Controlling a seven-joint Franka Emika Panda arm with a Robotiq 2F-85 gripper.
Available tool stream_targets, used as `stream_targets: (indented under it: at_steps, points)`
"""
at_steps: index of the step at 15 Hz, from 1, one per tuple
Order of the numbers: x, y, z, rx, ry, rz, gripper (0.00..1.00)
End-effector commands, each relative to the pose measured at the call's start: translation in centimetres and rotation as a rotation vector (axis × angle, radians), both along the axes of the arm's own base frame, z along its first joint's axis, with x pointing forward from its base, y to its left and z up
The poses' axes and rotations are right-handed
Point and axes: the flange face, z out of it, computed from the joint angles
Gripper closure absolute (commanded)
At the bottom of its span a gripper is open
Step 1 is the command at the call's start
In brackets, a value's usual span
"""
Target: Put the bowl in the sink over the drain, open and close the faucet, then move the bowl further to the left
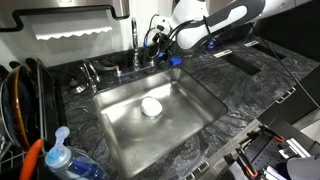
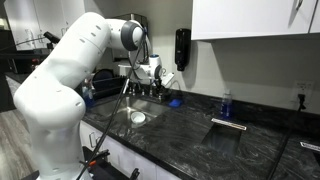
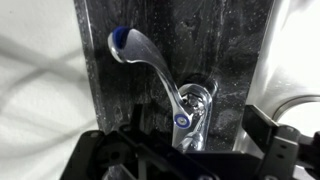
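The small white bowl sits upright in the middle of the steel sink, also seen in an exterior view as bowl in the sink. The drain is hidden. My gripper hangs at the back rim beside the tall chrome faucet. In the wrist view the gripper stands open, its dark fingers either side of a chrome lever handle with a blue dot. The jaws do not touch the lever.
A blue sponge-like object lies on the dark stone counter behind the sink. A blue-capped clear bottle and a dish rack stand at the sink's other end. A black dispenser hangs on the wall.
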Motion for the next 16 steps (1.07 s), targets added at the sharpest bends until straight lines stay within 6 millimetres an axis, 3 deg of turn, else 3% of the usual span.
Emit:
stream_targets:
  at_steps: [1, 13, 14, 15, 16]
  points:
    - [0.6, 0.1, -0.3, -0.047, -0.026, 0.044, 0.0]
    - [1.6, -0.9, -0.7, -0.256, -0.088, 0.055, 0.0]
    - [1.7, -0.9, -0.8, -0.266, -0.087, 0.055, 0.02]
    - [1.7, -1.0, -1.0, -0.272, -0.086, 0.053, 0.26]
    - [1.7, -1.0, -1.1, -0.273, -0.089, 0.047, 0.27]
